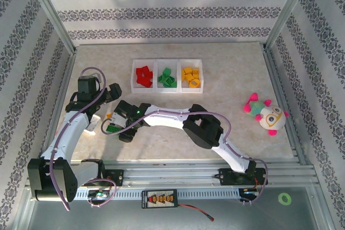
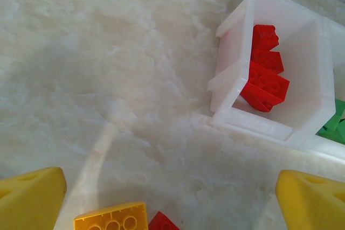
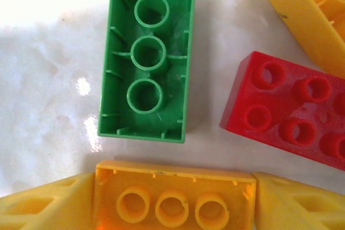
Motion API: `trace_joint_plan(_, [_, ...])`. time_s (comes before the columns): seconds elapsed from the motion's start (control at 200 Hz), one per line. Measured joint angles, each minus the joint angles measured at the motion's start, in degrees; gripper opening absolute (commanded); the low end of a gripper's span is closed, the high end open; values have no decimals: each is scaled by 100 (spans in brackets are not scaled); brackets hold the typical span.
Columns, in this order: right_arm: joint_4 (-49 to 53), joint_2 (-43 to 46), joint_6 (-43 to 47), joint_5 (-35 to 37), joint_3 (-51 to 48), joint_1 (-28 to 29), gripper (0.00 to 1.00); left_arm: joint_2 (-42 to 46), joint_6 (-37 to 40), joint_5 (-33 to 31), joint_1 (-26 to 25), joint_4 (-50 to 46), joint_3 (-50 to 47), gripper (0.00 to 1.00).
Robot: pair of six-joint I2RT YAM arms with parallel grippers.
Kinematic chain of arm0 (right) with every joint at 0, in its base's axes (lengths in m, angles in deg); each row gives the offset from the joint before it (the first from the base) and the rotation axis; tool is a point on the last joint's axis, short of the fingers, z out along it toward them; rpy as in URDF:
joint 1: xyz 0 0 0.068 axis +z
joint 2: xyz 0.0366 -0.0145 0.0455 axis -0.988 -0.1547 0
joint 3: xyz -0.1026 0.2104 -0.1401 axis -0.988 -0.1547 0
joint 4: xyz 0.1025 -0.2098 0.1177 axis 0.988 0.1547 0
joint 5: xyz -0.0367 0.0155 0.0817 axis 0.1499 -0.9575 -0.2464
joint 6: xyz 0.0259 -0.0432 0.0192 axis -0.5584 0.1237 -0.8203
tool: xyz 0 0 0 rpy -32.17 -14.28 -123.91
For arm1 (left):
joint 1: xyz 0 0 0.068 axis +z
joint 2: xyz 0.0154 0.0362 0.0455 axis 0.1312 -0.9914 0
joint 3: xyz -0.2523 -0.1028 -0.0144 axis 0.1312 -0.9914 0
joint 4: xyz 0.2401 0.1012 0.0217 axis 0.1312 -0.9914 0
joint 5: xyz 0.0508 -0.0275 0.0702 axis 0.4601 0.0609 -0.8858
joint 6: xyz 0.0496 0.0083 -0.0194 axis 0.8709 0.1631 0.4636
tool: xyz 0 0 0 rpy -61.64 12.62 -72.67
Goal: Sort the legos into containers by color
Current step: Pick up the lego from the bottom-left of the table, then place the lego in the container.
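Three joined white containers [image 1: 155,74] stand at the back, holding red legos [image 1: 144,75], green legos [image 1: 167,77] and orange-yellow legos [image 1: 191,76]. My right gripper [image 1: 116,125] is low over the table at the left. In the right wrist view the right gripper [image 3: 172,203] has its yellow fingers against both ends of an upturned orange-yellow brick [image 3: 172,200]. An upturned green brick [image 3: 146,57] and a red brick [image 3: 291,114] lie just beyond. My left gripper [image 2: 171,176] hangs open over bare table, with a yellow brick [image 2: 110,218] and a red brick [image 2: 163,223] at the bottom edge. The bin of red legos [image 2: 264,82] sits ahead on its right.
A pink-and-teal plush toy [image 1: 267,112] lies at the right side of the table. Both arms crowd the near-left area, the left gripper [image 1: 113,92] just behind the right one. Metal frame posts and patterned walls enclose the table.
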Motion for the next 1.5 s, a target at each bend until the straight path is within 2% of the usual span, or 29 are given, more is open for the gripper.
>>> trace_joint_plan(0.09, [63,-4,17,0,33,0,65,0,4,26,0,0,0,99])
trace_joint_plan(0.28, [-4,70,9,2,-109,-4,67,4,205,114,-2,57,-46,99])
trace_joint_plan(0.51, [-275,1049,-293,68,-1635,-245,68,122,376,243,-168,426,-317,99])
trace_joint_plan(0.645, [-570,1805,-601,271,-2787,-625,69,157,378,229,-535,1054,-599,99])
trace_joint_plan(0.779, [-914,2511,-966,516,-3823,-1095,70,116,511,122,-1113,1591,-787,99])
trace_joint_plan(1.009, [-1453,3637,-1593,973,-5066,-1878,71,-4,1272,90,-2048,2424,-787,99])
trace_joint_plan(1.304, [-1939,4854,-2258,1473,-5499,-2951,70,-68,2212,535,-2826,2881,-791,99])
trace_joint_plan(1.499, [-2181,4865,-2632,1532,-5211,-3609,70,-313,2400,822,-3082,3195,-809,99])
